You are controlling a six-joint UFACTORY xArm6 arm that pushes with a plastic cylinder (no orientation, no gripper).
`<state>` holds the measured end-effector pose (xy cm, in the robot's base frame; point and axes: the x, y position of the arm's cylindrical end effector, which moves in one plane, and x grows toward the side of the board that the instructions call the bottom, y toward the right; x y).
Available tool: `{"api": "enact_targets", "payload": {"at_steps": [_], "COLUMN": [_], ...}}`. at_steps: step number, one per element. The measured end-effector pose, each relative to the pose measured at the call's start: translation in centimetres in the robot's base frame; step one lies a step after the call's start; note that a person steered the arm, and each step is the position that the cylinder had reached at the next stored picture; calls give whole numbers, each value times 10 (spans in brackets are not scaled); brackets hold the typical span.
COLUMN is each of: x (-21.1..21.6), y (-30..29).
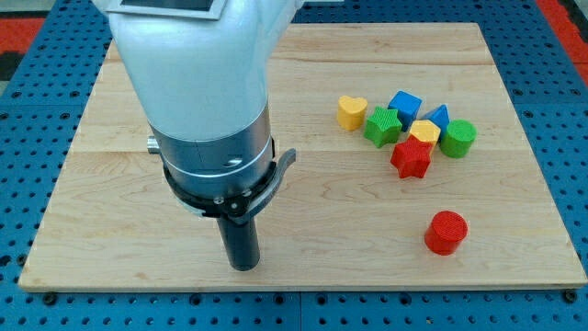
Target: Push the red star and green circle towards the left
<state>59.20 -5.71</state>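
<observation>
My tip (243, 266), one red star (411, 158), one green circle (457, 138).

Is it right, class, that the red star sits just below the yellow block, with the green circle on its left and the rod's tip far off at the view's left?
Not quite. The camera view shows the green circle to the right of the red star, not left. The rest holds: the star lies just below the yellow block, and my tip is far off at the view's left.
</observation>
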Motion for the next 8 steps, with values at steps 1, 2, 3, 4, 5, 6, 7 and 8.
{"api": "enact_targets", "payload": {"at_steps": [1, 2, 3, 4, 5, 6, 7, 8], "x": [-10, 2, 16, 19, 22, 16, -76, -175], "y": [0, -4, 6, 109, 215, 273, 318, 337]}}
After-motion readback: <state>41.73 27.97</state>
